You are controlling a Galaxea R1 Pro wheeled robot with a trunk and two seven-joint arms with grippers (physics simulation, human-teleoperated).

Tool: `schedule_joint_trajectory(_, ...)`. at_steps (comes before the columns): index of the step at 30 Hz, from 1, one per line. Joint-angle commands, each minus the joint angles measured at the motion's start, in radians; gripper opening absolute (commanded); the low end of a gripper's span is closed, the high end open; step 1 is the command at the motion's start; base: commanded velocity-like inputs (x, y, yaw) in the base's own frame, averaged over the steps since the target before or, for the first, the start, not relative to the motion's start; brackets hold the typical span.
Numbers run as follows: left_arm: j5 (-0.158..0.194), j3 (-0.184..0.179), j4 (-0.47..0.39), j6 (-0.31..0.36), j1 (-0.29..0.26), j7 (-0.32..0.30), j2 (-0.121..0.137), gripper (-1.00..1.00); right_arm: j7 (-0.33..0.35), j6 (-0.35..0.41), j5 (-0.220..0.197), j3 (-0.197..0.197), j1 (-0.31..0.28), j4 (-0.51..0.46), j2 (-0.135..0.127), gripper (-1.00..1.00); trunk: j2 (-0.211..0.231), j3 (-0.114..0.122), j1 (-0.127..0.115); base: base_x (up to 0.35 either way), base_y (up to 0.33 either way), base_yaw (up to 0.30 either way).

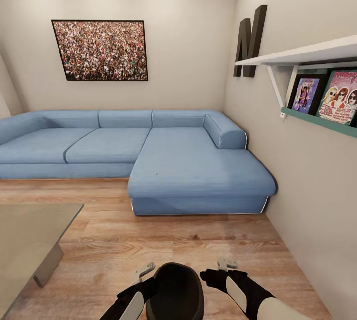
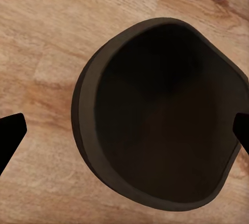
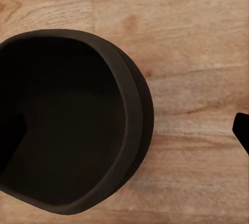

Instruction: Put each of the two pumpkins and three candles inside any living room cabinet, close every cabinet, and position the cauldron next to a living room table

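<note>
The black cauldron (image 1: 178,294) is at the bottom middle of the head view, over the wooden floor and between my two forearms. In the left wrist view my left gripper (image 2: 124,133) is open wide, and the cauldron (image 2: 161,115) fills most of the gap between its dark fingertips (image 2: 9,133). In the right wrist view my right gripper (image 3: 127,133) is also open. It straddles the cauldron's wall (image 3: 137,109), with one fingertip (image 3: 10,135) over the dark inside and the other over bare floor. The low glass-topped table (image 1: 29,233) stands at the left, a short way from the cauldron.
A large blue corner sofa (image 1: 188,166) runs along the back wall and juts forward at the centre right. The right wall (image 1: 307,201) is close by and carries a white shelf (image 1: 307,55) with record covers beneath. Wooden floor (image 1: 163,236) lies between the table and the sofa.
</note>
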Motion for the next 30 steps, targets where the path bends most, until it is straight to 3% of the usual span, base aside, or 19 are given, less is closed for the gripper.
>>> schedule_joint_trajectory(1, 0.008, -0.004, -0.002, 0.002, 0.000, 0.008, 0.001, 1.00, 0.001, 0.004, -0.001, 0.003, -0.001, -0.002, 0.000, 1.00, -0.008, -0.004, 0.004, 0.000, 0.000, 0.000)
schedule_joint_trajectory(12, 0.009, -0.004, -0.002, 0.002, 0.000, 0.008, 0.001, 1.00, 0.004, 0.002, 0.000, 0.007, -0.001, -0.011, 0.000, 1.00, -0.085, -0.039, 0.046, 0.000, 0.000, 0.000)
schedule_joint_trajectory(16, 0.009, -0.003, -0.002, 0.002, 0.000, 0.008, 0.001, 1.00, 0.032, 0.001, 0.000, 0.009, -0.001, -0.010, 0.000, 1.00, -0.113, -0.051, 0.061, 0.000, 0.000, 0.000)
schedule_joint_trajectory(21, 0.009, -0.003, -0.002, 0.002, 0.000, 0.008, 0.001, 1.00, 0.051, -0.004, 0.004, 0.050, -0.001, -0.009, 0.000, 1.00, -0.148, -0.067, 0.080, 0.000, 0.000, 0.000)
schedule_joint_trajectory(30, 0.009, -0.003, -0.002, 0.002, 0.000, 0.008, 0.001, 1.00, 0.057, -0.007, 0.004, 0.061, -0.001, -0.009, 0.000, 1.00, -0.211, -0.095, 0.115, 0.000, 0.000, 0.000)
